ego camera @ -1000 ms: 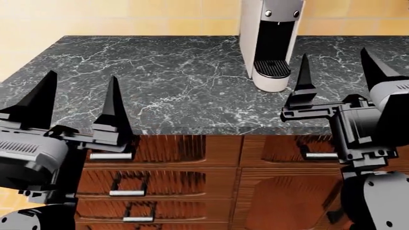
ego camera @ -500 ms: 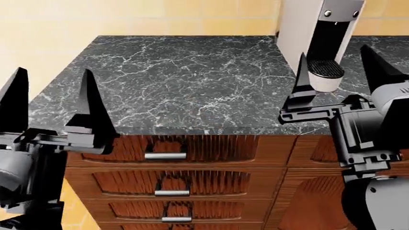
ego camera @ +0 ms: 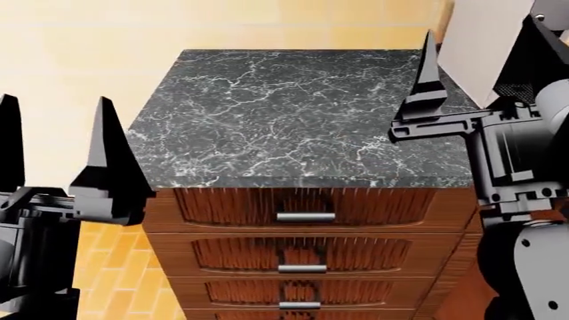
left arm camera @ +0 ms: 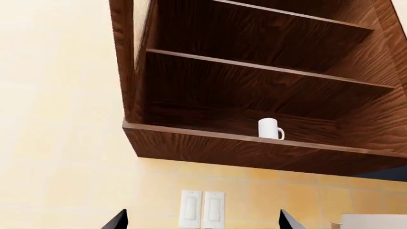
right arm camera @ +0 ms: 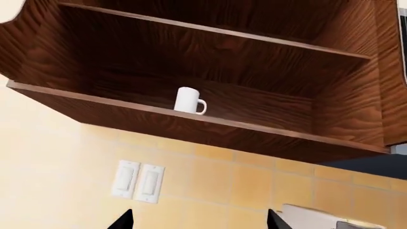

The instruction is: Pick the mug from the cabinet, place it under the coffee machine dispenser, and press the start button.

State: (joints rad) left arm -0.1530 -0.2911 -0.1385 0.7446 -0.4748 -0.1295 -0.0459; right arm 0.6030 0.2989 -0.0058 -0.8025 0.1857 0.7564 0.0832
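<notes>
The white mug (left arm camera: 270,129) (right arm camera: 188,100) stands upright on the lowest shelf of the open wooden wall cabinet (left arm camera: 254,86) (right arm camera: 210,62), high above both grippers. My left gripper (ego camera: 57,107) (left arm camera: 203,222) is open and empty, fingers pointing up, off the counter's left front corner. Just as open and empty, my right gripper (ego camera: 484,40) (right arm camera: 199,220) is raised over the counter's right front. Behind it the off-white side and part of the front of the coffee machine (ego camera: 476,40) (right arm camera: 318,217) show. Its recess and a button on its front are partly visible.
A black marble counter (ego camera: 294,113) tops a stack of wooden drawers (ego camera: 302,253) with metal handles. Tiled floor (ego camera: 116,267) shows left of the counter. A double white wall switch (left arm camera: 202,209) (right arm camera: 138,180) sits on the yellow tiled wall below the cabinet.
The head view has shifted left: counter and coffee machine slid right, the machine now mostly behind the right gripper. The counter's left end and floor have come into view.
</notes>
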